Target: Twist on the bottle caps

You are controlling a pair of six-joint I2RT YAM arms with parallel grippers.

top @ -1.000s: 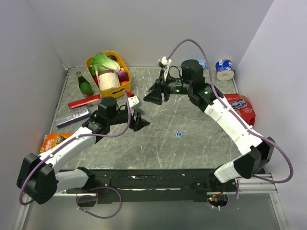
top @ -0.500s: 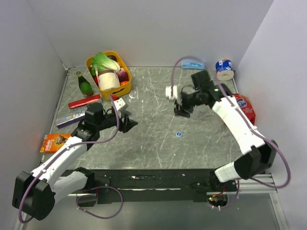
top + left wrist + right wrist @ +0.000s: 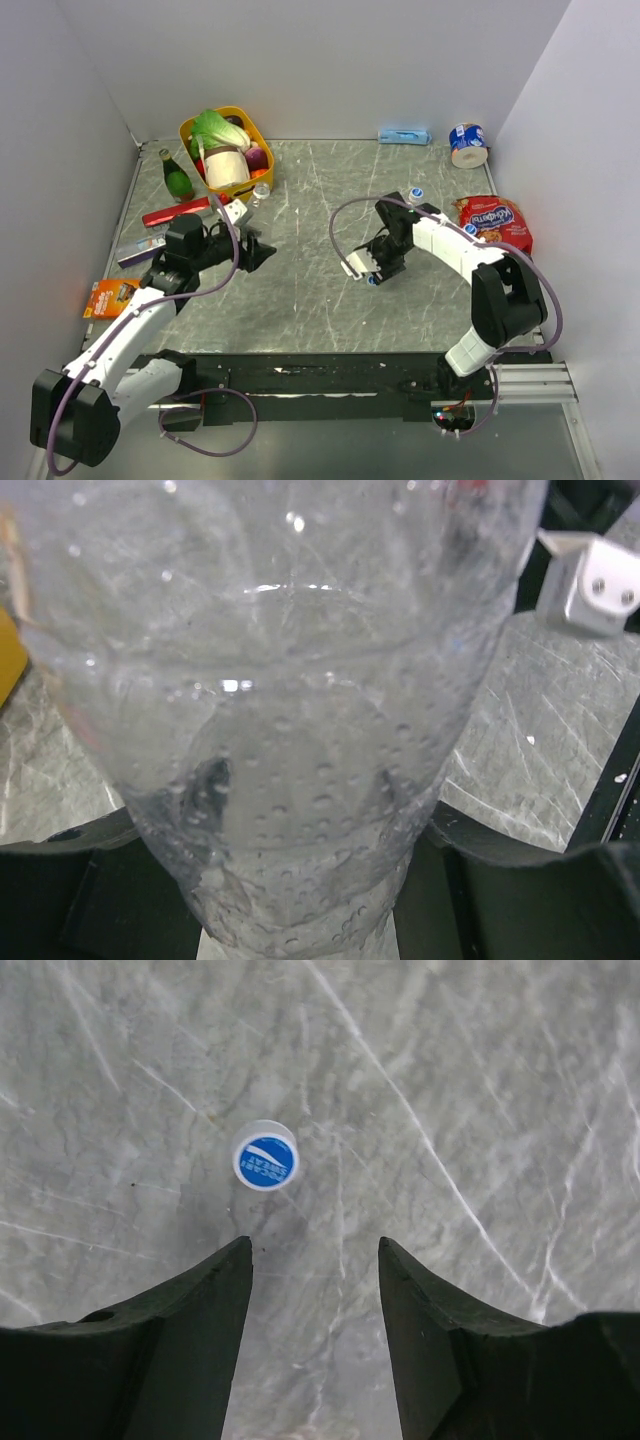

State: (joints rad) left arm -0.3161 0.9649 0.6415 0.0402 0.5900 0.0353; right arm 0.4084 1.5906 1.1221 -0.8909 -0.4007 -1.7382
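left gripper (image 3: 253, 250) looks clamped round a clear bottle (image 3: 290, 710); right gripper (image 3: 315, 1247) has its fingers spread apart, hovering just short of a blue cap (image 3: 265, 1156) lying flat on the table (image 3: 500, 1080)

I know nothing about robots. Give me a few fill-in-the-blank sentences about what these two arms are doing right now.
The left gripper holds a clear ____.
The cap lying ahead of the right gripper is coloured ____.
The right gripper's jaws stand ____.
Missing words: bottle, blue, open.
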